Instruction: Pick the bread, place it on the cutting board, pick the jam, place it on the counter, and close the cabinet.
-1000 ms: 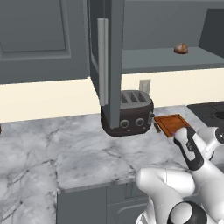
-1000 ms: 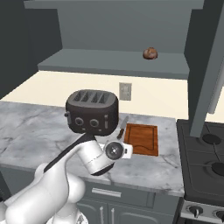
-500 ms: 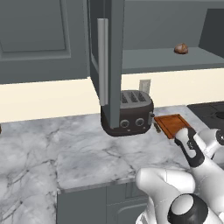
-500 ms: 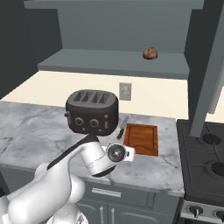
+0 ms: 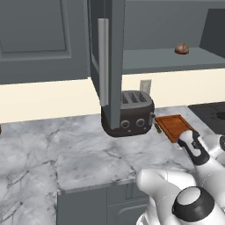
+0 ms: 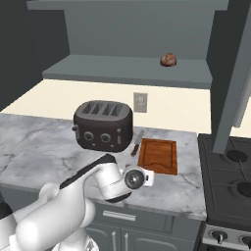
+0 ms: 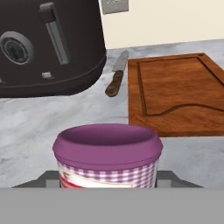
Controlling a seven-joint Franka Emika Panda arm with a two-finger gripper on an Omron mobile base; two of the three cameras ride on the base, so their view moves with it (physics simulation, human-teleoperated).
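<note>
Our pincer [image 7: 107, 181] is clamped on the small pink-purple jam jar with a checked pale band [image 7: 107, 158], held low over the grey-white veined marble worktop [image 7: 52, 118]. Just beyond the jar we see the flat reddish-brown grooved wooden cutting board [image 7: 175, 94], bare on top, with a brown-handled knife [image 7: 116, 74] beside it and the dark toaster [image 7: 48, 43] to that knife's other side. We see the small mottled brown bread lump [image 6: 168, 60] on the shelf of the open dark grey wall cabinet [image 6: 132, 71].
</note>
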